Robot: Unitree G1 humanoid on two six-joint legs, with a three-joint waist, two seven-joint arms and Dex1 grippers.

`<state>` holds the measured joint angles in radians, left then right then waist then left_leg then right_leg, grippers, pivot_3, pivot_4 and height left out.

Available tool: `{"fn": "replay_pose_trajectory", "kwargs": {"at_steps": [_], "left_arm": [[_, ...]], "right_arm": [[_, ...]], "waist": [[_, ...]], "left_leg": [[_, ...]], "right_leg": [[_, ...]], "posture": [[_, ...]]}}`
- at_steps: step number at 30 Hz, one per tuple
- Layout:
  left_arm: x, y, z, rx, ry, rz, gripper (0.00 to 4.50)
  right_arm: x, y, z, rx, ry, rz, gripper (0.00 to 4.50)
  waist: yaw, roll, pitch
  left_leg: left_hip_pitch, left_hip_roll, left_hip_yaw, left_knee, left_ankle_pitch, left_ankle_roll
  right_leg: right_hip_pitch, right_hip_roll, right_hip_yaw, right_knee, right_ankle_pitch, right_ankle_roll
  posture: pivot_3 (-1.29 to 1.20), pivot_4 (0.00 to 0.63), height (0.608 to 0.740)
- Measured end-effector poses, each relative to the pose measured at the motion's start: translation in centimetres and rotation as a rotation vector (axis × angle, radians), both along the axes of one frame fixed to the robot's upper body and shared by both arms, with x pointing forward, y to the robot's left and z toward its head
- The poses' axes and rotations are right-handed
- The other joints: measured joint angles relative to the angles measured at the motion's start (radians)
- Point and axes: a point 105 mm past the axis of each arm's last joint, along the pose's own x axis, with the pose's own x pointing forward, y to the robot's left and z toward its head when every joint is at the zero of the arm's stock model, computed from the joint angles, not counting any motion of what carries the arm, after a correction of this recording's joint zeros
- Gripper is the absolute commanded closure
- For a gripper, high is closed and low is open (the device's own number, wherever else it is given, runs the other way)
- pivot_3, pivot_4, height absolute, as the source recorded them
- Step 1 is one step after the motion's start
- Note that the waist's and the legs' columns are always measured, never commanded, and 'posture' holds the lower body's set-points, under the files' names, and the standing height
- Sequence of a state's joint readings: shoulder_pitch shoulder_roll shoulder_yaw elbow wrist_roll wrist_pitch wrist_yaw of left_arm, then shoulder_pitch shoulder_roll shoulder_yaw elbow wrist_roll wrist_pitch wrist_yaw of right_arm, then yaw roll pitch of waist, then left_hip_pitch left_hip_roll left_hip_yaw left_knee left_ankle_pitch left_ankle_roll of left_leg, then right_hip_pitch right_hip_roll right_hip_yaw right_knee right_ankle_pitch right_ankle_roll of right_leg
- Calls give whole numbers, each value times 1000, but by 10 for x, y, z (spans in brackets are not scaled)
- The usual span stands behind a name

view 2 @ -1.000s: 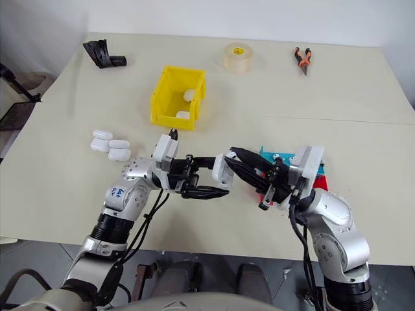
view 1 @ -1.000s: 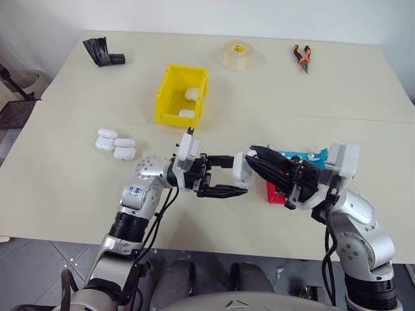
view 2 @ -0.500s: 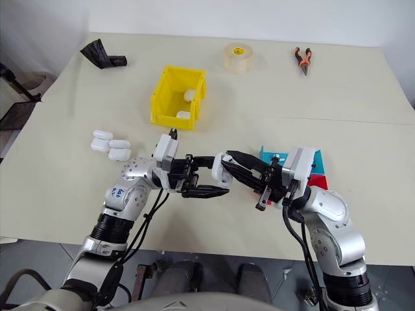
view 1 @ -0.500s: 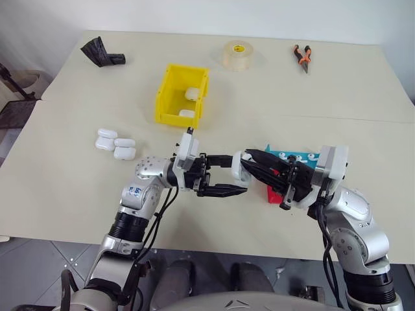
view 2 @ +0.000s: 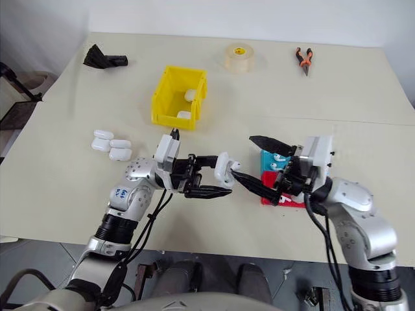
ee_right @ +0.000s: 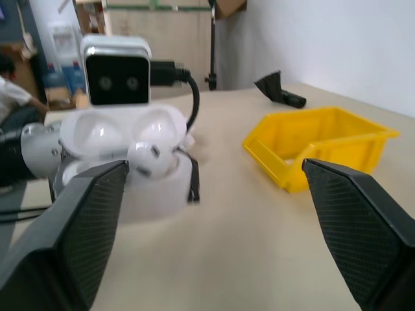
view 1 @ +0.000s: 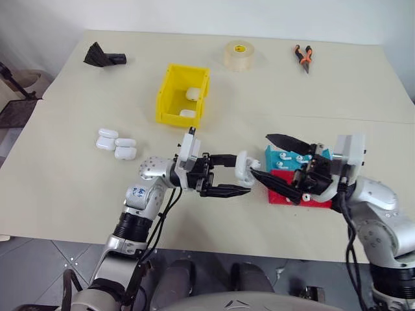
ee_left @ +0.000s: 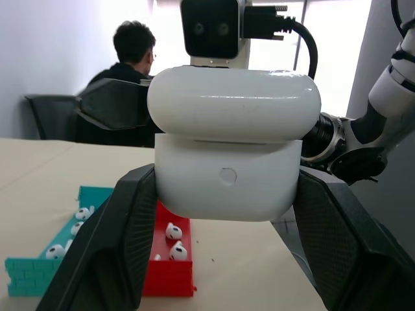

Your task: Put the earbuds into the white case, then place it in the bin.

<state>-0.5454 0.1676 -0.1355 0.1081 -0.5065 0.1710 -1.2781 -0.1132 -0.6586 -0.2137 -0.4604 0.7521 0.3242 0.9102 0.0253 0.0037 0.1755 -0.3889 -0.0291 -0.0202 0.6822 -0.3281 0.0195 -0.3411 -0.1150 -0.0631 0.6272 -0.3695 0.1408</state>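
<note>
My left tool (view 1: 228, 175) is clamped shut on the white case (view 1: 244, 164), holding it above the desk (view 1: 65, 168) with the lid flipped open; in the right wrist view an earbud (ee_right: 146, 157) sits in the open case. My right tool (view 1: 272, 162) stands wide open, holding nothing, one finger (view 1: 285, 140) above and the other just beside the case. Under it lies a red and teal tray (view 1: 295, 194) with more earbuds (ee_left: 172, 241) in it. The yellow bin (view 1: 182, 94) sits further back on the desk, well apart from the held case, with two white cases (view 1: 192, 94) inside. Two more cases (view 1: 116, 144) lie grouped to the left. At the far edge are a tape roll (view 1: 238, 55), pliers (view 1: 303, 57) and a black object (view 1: 102, 56).
</note>
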Motion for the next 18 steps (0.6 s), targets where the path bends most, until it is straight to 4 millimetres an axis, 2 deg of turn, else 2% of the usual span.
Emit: {"fn": "replay_pose_trajectory", "kwargs": {"at_steps": [5, 12, 18], "left_arm": [[0, -1, 2, -17, -16, 5, 1729], [1, -2, 1, -33, -20, 21, 1729], [0, -5, 2, -53, -18, 21, 1729]], "right_arm": [[-7, -31, 1, -55, 26, -88, 19], [-17, -75, -20, -168, 91, -220, 19], [-12, -78, -10, -198, 86, -253, 19]], "waist": [[0, 0, 0], [1, 0, 0], [-1, 0, 0]], "left_leg": [[0, 0, 1, 0, 0, 0], [0, 0, 1, 0, 0, 1], [0, 1, 1, 0, 0, 1]], "right_leg": [[0, 0, 0, 0, 0, 0], [1, 0, 0, -1, 0, 0], [1, 1, 0, -1, 0, 0]], "posture": [[0, 150, 740], [0, 150, 740], [0, 150, 740]]}}
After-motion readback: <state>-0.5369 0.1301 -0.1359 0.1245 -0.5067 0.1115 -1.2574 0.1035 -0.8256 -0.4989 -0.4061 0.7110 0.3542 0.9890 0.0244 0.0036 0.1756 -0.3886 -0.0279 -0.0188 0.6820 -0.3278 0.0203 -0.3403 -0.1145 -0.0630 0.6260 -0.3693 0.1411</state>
